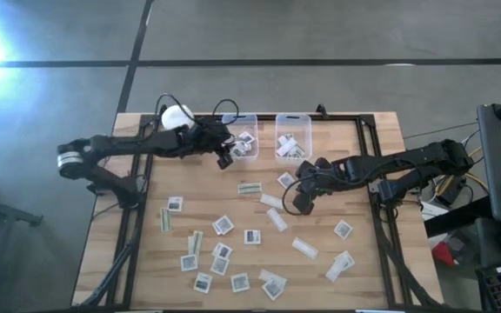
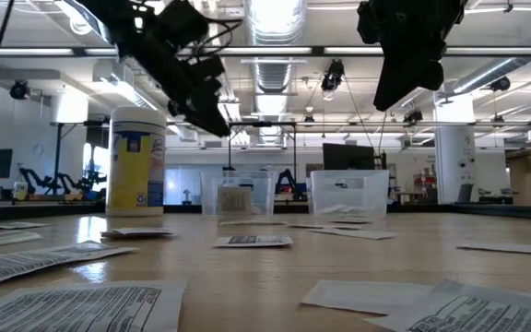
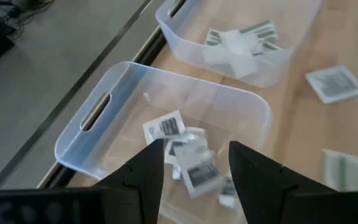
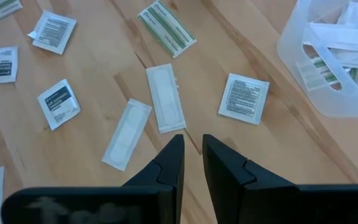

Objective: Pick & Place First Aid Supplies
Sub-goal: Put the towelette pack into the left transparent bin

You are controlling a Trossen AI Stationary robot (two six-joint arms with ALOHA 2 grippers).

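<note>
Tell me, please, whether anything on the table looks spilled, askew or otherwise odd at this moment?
Nothing stands out. The loose packets lie flat and scattered across the table, as unsorted supplies would. Both clear bins sit upright with packets inside. The left gripper is open over the left bin; the right gripper hovers above loose strips.

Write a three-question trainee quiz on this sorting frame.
1. True or false: the left gripper hangs over a clear bin with its jaws open.
2. Which gripper is above loose packets on the table? A left, B right.
3. What does the bin under the left gripper hold?
Key: 1 true. 2 B, the right gripper, above a white strip. 3 Small square packets with dark print.
</note>
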